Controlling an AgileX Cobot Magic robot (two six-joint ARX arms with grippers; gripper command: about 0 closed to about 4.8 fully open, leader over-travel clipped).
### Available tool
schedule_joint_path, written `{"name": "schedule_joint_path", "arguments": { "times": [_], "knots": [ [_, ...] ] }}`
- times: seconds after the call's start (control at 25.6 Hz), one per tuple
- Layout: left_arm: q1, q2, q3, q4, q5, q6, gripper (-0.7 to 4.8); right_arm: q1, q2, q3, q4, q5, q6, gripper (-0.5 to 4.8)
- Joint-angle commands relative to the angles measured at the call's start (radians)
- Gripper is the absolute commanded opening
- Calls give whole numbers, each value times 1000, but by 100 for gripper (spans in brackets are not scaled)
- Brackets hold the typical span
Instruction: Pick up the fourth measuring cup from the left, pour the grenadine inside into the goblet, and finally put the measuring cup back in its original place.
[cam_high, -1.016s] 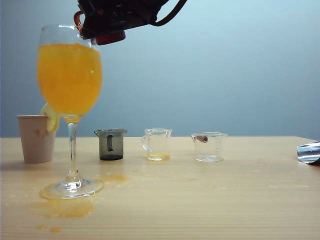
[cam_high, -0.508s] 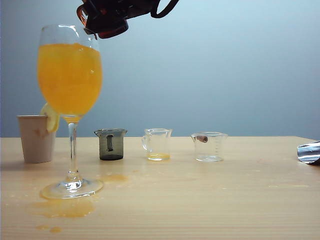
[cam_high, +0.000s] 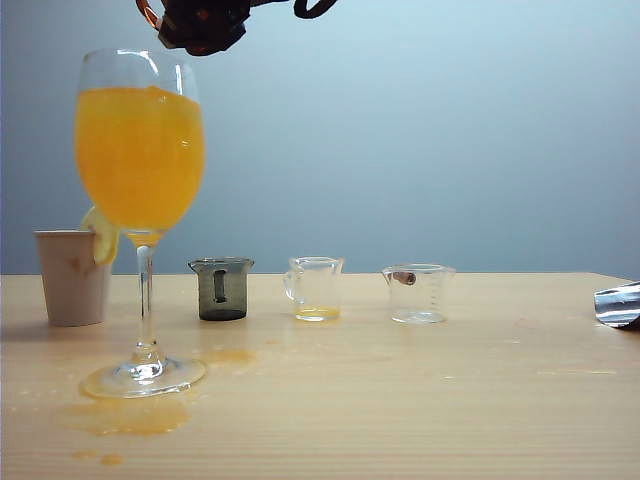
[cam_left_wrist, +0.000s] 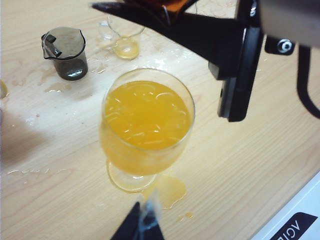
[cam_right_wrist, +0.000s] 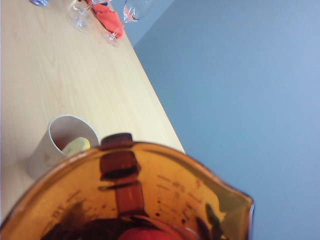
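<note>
The goblet (cam_high: 140, 160) stands at the table's left front, nearly full of orange liquid; the left wrist view looks down into its bowl (cam_left_wrist: 147, 120). My right gripper (cam_high: 195, 22) hangs just above the goblet's rim, shut on the amber fourth measuring cup (cam_left_wrist: 165, 4), which is tilted. In the right wrist view the cup (cam_right_wrist: 150, 190) fills the foreground, with dark red grenadine (cam_right_wrist: 150, 234) low inside it. No stream shows between cup and goblet. My left gripper (cam_left_wrist: 142, 225) hovers at about the height of the goblet's bowl, its black fingertips together with a pale blur between them.
A paper cup (cam_high: 72, 280) with a lemon slice stands behind the goblet. To its right in a row are a dark grey cup (cam_high: 221, 290) and two clear cups (cam_high: 316, 288) (cam_high: 417, 293). Orange puddles (cam_high: 130, 415) lie round the goblet's foot. A silver object (cam_high: 620, 305) sits at the right edge.
My right gripper has risen a little and shifted left above the goblet's rim, rolling the amber cup as it went. The goblet and the other cups have not moved.
</note>
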Motion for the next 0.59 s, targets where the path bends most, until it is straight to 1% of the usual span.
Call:
{"name": "schedule_joint_path", "arguments": {
  "times": [0.04, 0.2, 0.51, 0.59],
  "knots": [
    [-1, -2, 3, 3, 1, 4, -2, 8, -5, 10, 35, -2, -67, 104],
    [-1, -2, 3, 3, 2, 4, -2, 9, -5, 10, 35, -3, -146, 104],
    [-1, -2, 3, 3, 2, 4, -2, 10, -5, 10, 36, -2, -241, 104],
    [-1, -2, 3, 3, 1, 4, -2, 10, -5, 10, 36, -3, -243, 104]
  ]
}}
